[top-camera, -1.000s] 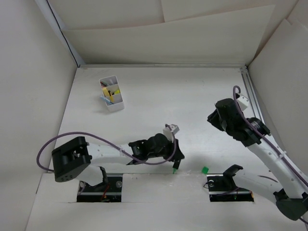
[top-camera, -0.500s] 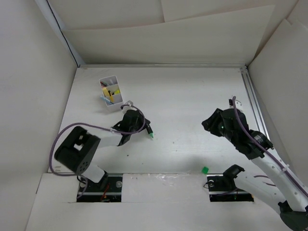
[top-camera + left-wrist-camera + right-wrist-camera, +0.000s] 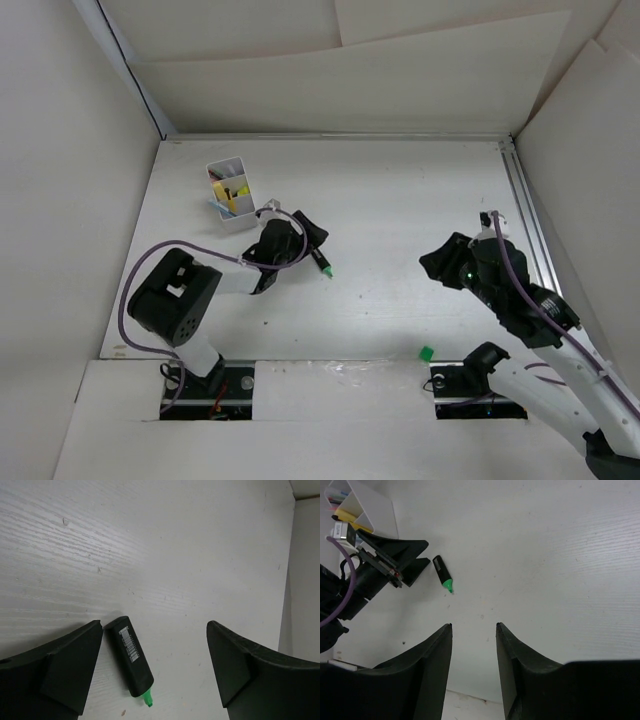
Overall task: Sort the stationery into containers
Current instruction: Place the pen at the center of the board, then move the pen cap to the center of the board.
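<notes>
**Markings: one barcode, nothing legible**

The only marking found is a white barcode label along the black barrel of the green highlighter (image 3: 132, 662). The highlighter lies on the bench just beside one finger of the left pincer (image 3: 154, 630), whose fingers stand wide apart. In the left wrist view the bars show on the half of the barrel away from the green tip. Any digits there are too small to read. In the top and right wrist views the label is too small to make out. No word, brand or number can be read.

Bright, even diffuse light w/ faint soft shadows on white table (image 3: 400, 200); wrist-cam fg dark, slightly soft.
</notes>
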`<state>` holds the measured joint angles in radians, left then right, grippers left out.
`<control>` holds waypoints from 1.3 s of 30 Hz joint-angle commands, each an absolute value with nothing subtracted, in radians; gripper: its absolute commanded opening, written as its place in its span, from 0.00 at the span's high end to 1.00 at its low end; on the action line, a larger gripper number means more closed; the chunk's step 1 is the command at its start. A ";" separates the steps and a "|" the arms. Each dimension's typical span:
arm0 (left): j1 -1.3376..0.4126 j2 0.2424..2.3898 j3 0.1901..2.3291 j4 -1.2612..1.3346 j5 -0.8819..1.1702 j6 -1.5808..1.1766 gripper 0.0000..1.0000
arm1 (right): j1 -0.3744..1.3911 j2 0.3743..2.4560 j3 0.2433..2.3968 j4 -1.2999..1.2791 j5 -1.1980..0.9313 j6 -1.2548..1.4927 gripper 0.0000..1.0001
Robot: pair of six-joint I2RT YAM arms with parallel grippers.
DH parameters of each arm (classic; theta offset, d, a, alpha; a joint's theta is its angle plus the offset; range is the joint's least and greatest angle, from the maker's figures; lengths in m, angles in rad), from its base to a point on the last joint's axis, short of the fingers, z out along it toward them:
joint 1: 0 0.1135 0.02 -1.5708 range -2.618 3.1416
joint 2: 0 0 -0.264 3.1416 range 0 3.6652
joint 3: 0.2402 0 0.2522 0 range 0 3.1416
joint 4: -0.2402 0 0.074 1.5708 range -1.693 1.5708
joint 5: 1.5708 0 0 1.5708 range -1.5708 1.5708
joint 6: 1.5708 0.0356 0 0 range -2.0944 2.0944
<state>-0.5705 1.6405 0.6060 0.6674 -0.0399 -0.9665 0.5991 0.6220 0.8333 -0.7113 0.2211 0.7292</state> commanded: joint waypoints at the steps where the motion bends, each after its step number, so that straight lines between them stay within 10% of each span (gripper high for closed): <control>1: -0.577 1.557 0.592 0.640 -0.086 -0.936 0.19 | 0.609 0.614 0.831 -0.660 0.222 0.698 0.54; 8: -0.688 1.341 0.532 0.525 -0.193 -0.861 0.31 | 0.609 0.635 0.885 -0.679 0.279 0.678 0.54; 16: -1.287 1.339 0.710 0.235 -0.429 -0.727 0.51 | 0.609 0.669 1.100 -0.739 0.434 0.637 0.62; 39: -1.577 1.885 1.173 0.156 -0.365 -0.589 0.33 | 0.600 0.701 1.229 -0.749 0.430 0.581 0.42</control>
<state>-1.5650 1.8648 1.1091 0.1852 -0.3336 -0.6258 0.6025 0.7029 1.2396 -0.7849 0.4438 0.5987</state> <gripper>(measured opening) 0.662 0.578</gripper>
